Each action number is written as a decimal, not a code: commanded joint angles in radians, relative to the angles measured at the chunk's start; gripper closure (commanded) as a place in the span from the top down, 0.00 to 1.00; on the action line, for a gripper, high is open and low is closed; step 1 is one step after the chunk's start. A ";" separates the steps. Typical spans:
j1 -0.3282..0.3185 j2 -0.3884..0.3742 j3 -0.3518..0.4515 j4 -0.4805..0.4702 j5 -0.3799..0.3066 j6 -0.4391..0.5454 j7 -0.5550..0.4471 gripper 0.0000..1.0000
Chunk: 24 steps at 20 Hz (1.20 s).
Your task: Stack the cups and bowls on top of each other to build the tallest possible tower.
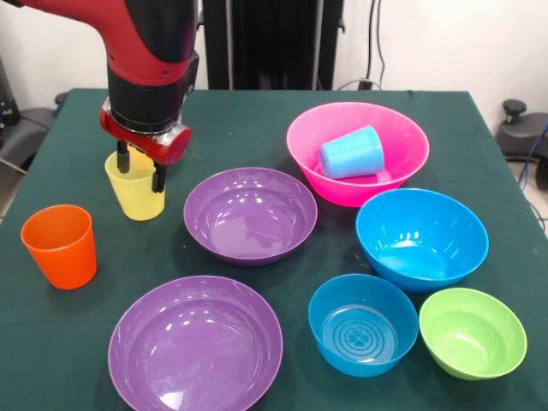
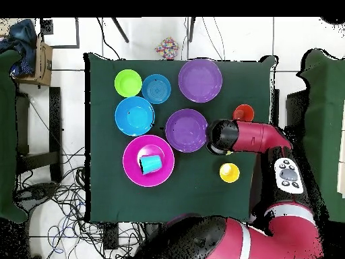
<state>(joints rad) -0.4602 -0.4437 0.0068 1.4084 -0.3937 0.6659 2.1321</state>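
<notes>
Gripper (image 1: 141, 168) straddles yellow cup (image 1: 136, 193), hiding its rim.

Your fingers (image 1: 128, 154) straddle the yellow cup (image 1: 136, 196) rim, seemingly. Orange cup (image 1: 60, 245) stands near on one side, a purple bowl (image 1: 250, 214) on the other. Another yellow cup stands behind, toward the pedestal.
</notes>
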 commanded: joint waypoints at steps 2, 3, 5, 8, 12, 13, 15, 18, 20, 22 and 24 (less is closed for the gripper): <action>0.036 0.071 0.041 0.006 -0.053 -0.078 0.000 1.00; 0.038 0.077 0.041 0.000 -0.058 -0.090 -0.004 1.00; 0.038 0.089 0.039 -0.007 -0.053 -0.089 -0.001 1.00; 0.036 0.100 0.041 -0.018 -0.047 -0.091 -0.009 1.00; 0.036 0.094 0.042 -0.013 -0.049 -0.086 -0.022 1.00; 0.036 0.094 0.043 -0.013 -0.051 -0.083 -0.029 1.00; 0.030 0.092 0.048 -0.008 -0.052 -0.090 -0.037 1.00; 0.021 0.091 0.056 -0.005 -0.042 -0.074 -0.048 0.00; 0.009 0.090 0.069 0.000 -0.036 -0.070 -0.062 0.00; 0.004 0.091 0.071 0.001 -0.033 -0.059 -0.068 0.00; 0.002 0.090 0.075 0.000 -0.036 -0.064 -0.074 0.00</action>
<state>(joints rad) -0.4604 -0.3649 -0.0021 1.4082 -0.3937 0.6318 2.1321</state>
